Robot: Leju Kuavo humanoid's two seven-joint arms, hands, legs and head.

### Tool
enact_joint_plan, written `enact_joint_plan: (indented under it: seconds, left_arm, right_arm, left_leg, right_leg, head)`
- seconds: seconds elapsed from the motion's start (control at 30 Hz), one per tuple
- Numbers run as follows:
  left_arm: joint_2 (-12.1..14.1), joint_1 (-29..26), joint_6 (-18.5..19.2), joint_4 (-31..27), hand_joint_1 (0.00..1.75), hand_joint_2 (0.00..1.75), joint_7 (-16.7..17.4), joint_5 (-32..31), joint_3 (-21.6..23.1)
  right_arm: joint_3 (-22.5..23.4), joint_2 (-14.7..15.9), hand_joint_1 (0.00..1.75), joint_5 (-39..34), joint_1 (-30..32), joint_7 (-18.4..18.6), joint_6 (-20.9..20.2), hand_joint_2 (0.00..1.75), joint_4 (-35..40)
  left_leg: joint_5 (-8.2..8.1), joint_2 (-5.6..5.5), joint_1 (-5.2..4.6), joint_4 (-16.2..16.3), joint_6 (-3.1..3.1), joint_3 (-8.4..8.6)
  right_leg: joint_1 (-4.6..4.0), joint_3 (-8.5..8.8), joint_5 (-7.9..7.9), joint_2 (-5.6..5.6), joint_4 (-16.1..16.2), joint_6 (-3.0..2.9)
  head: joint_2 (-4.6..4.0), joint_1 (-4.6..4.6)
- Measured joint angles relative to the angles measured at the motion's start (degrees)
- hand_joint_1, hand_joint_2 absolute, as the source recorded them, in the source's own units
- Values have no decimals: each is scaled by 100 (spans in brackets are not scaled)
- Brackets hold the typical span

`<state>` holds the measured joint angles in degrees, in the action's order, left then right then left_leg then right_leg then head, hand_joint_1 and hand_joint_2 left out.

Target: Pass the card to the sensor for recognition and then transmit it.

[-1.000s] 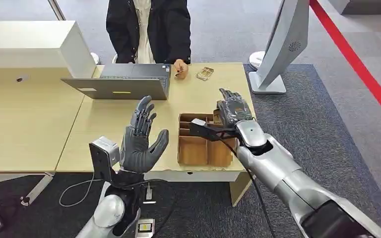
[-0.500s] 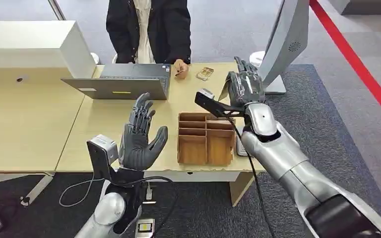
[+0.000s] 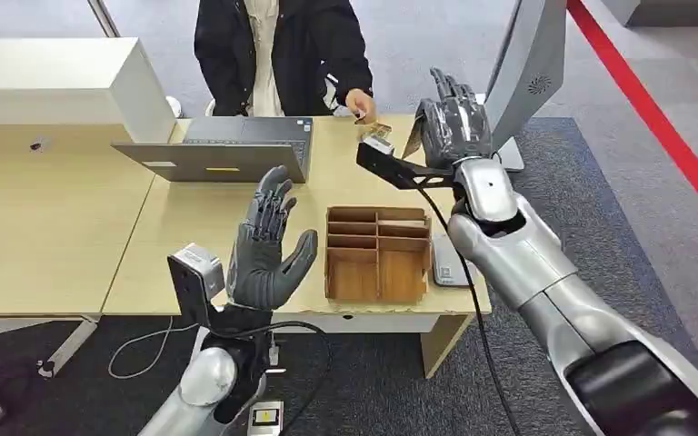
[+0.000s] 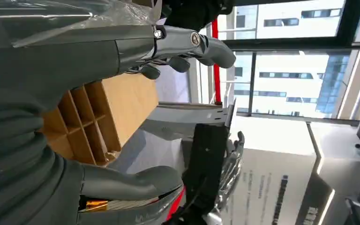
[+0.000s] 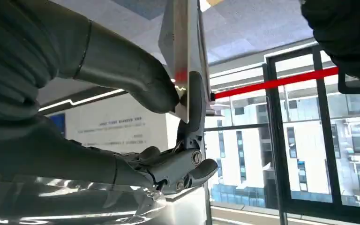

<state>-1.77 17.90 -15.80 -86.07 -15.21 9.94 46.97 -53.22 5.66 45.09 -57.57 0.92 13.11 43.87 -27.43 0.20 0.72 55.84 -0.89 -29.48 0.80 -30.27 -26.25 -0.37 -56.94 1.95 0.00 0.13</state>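
Your card (image 5: 180,56) is already in the right hand (image 3: 454,123): the right wrist view shows it pinched between the thick thumb and a darker finger, held edge-on so you see it as a thin pale slab with its long axis running away from the palm. From the head view you catch only a light sliver of it at the hand's inner side, so take its exact tilt with some caution.

That hand is raised above the far right corner of the table (image 3: 73,236), just beside the tall grey standing unit (image 3: 523,86), which I judge to be the sensor. The card lies on the side of the hand turned away from that unit, so the coming move turns on carrying the card across and facing its flat side to the grey panel, not its edge.

The person (image 3: 277,45) sits across the table, one hand (image 3: 360,102) reaching toward the table's far edge, close to the raised right hand; that is the likely direction for the handover afterward.

Your left hand (image 3: 268,250) holds nothing, fingers spread and upright over the near edge of the table, well apart from the card. The wooden divided tray (image 3: 377,254) sits between the two arms, and a laptop (image 3: 223,154) lies beyond the left hand.
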Motion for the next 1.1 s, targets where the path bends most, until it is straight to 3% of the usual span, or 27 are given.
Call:
enact_joint_plan:
  seconds: [0.2, 0.33, 0.7, 1.1]
  left_arm:
    - [-72, 71, 181, 85, 0, 175, -44, 41, 33]
    - [-129, 121, 217, 138, 0, 175, -65, 65, 42]
    - [-149, 187, 315, 201, 0, 175, -46, 103, 94]
    - [-146, 203, 311, 234, 0, 175, 52, 64, 129]
  right_arm:
    - [-98, -284, 175, -384, -730, -201, -656, 175, -370]
    - [-157, -557, 175, -405, -1167, -245, -878, 175, -727]
    - [-383, -1148, 175, -247, -1705, 61, -1025, 175, -1613]
    - [-509, -1377, 175, -291, -1776, 275, -990, 175, -2131]
  left_leg:
    - [0, 0, 0, 0, 0, -2]
    - [0, 0, 1, 0, 0, -3]
    - [0, -1, 0, 0, 0, -2]
    - [0, 0, 0, 0, 0, -2]
  right_leg:
    - [-1, 0, 0, 0, -1, 0]
    - [-1, -3, 0, 0, -1, 0]
    - [-1, -2, 0, 0, -1, 0]
    - [-1, -2, 0, 0, -1, 0]
  head:
    - [0, -2]
    - [0, -2]
    - [0, -2]
    - [0, 0]
